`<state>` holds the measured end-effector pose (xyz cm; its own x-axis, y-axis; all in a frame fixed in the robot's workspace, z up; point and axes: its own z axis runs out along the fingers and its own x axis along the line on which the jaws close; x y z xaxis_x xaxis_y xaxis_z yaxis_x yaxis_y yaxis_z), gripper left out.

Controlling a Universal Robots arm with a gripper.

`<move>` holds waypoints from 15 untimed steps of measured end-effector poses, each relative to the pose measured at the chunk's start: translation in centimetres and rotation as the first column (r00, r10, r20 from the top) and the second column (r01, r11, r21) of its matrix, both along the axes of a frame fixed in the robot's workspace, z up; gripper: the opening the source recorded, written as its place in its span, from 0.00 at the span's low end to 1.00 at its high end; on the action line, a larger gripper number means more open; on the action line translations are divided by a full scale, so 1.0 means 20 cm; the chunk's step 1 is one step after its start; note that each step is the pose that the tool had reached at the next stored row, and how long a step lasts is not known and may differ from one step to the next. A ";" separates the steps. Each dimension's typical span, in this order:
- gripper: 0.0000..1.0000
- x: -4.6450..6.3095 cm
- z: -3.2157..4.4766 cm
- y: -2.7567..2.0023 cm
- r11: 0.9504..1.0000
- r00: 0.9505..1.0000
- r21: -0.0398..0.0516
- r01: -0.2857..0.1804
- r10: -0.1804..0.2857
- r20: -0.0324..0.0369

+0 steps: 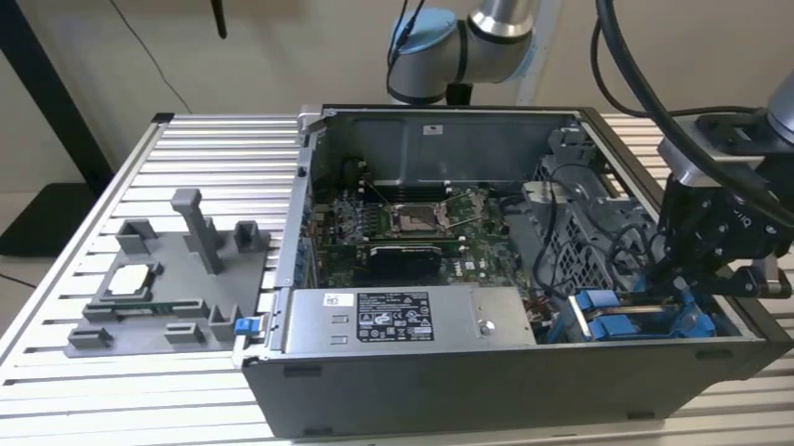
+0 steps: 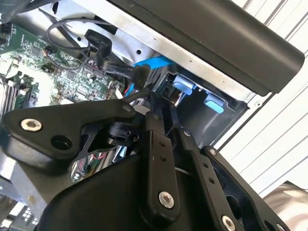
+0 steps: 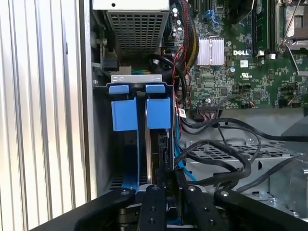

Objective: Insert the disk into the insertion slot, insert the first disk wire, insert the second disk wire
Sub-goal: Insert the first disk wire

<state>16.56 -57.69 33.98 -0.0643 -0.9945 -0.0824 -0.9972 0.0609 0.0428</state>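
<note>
Gripper: one, low in the case corner on the exterior view's right; its fingers are drawn narrow, pinching a black connector.
Disk: one, standing on edge inside the insertion slot, just beyond the fingertips.
Blue carrier tabs: two, side by side at the slot's mouth.
Blue flat cable: one, leaving the connector.
Power-supply box: one, beside the slot.
Motherboard: one.
Grey fixture: one, on the slatted table outside the case.
</note>
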 end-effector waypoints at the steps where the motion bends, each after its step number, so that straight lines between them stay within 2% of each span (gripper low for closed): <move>1: 0.00 0.00 -0.002 0.000 1.000 1.000 0.000 0.003 -0.003 0.000; 7: 0.00 0.00 -0.025 0.000 1.000 1.000 0.000 0.021 -0.021 0.000; 15: 0.00 0.00 -0.028 -0.001 1.000 1.000 0.000 0.021 -0.021 0.000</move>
